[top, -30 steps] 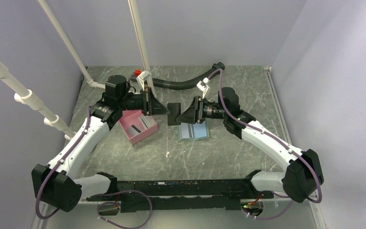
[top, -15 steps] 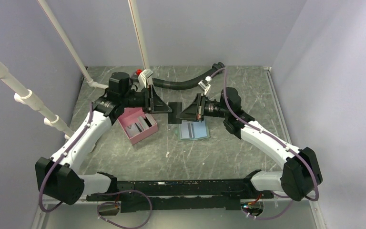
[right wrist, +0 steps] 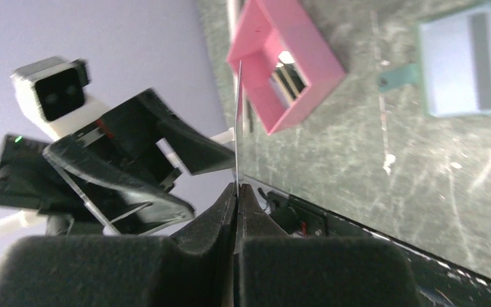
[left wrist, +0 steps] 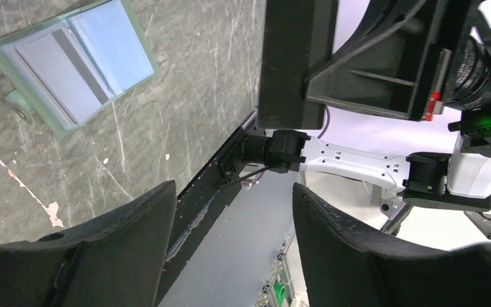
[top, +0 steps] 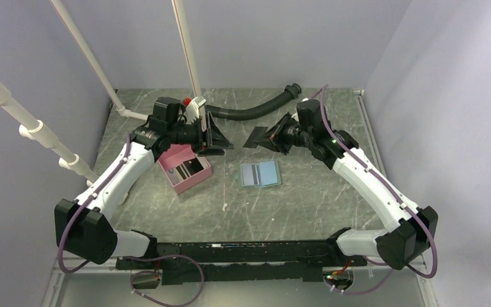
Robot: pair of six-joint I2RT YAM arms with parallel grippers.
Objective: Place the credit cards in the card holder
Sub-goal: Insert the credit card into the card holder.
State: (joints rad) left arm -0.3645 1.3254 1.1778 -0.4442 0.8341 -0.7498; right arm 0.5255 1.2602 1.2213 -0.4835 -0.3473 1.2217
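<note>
A dark credit card [top: 254,138] hangs in the air above the table, and my right gripper [top: 270,137] is shut on its edge. The right wrist view shows that card [right wrist: 238,115] edge-on as a thin line rising from the closed right gripper [right wrist: 238,187]. My left gripper [top: 221,138] stands open a short way to the card's left, with nothing between its fingers [left wrist: 134,224]. The light-blue card holder [top: 260,173] lies flat on the table below, a grey striped card [left wrist: 61,64] in its pocket.
A pink open box [top: 185,167] with more cards in it sits left of the holder. A black ribbed hose [top: 249,112] lies along the back of the table. White pipes [top: 188,57] stand at the back left.
The two grippers met over the table with the dark card between them. The right one shut on it, the left one opened, and the right one drew away; the card went with the right.
</note>
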